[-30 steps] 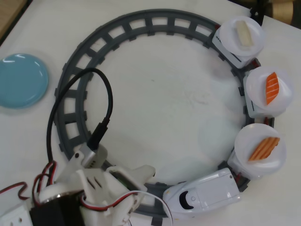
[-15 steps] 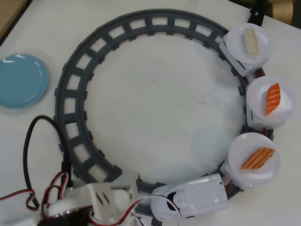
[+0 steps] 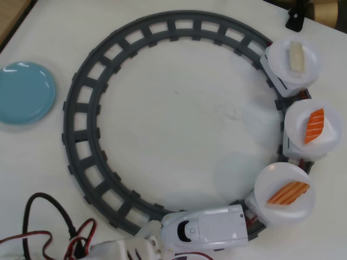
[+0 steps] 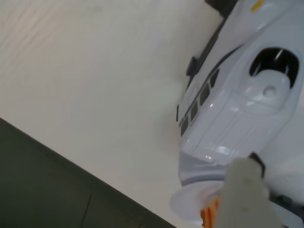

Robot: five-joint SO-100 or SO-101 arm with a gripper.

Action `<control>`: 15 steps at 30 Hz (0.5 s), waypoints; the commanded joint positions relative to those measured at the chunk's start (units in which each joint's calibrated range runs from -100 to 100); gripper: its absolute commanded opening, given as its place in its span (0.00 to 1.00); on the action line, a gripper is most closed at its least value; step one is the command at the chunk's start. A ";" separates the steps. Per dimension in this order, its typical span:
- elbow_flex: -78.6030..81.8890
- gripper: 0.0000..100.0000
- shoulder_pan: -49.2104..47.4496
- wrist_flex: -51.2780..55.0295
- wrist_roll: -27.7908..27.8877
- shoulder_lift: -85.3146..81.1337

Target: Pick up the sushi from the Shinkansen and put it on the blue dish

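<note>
The white Shinkansen (image 3: 211, 227) stands on the grey ring track (image 3: 81, 108) at the bottom of the overhead view and pulls three cars topped with white plates. The pale orange sushi (image 3: 288, 193) lies on the first plate behind it. The blue dish (image 3: 24, 92) sits empty at the far left. My gripper (image 3: 152, 244) is low at the bottom edge, right by the train's nose, and its jaws are not clear to see. In the wrist view one pale finger (image 4: 247, 199) hangs in front of the train (image 4: 237, 104), and an orange bit of sushi (image 4: 209, 214) shows beside it.
A deeper orange-red piece (image 3: 314, 125) and a whitish piece (image 3: 296, 56) lie on the two further plates at the right. Red and black cables (image 3: 49, 227) loop at the bottom left. A dark table edge (image 4: 57, 190) shows in the wrist view.
</note>
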 commanded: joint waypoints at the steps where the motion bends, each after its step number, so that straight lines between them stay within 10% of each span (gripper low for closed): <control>1: 2.14 0.29 0.53 -4.52 0.37 0.73; 15: -7.42 0.29 -0.08 -6.90 -4.66 12.59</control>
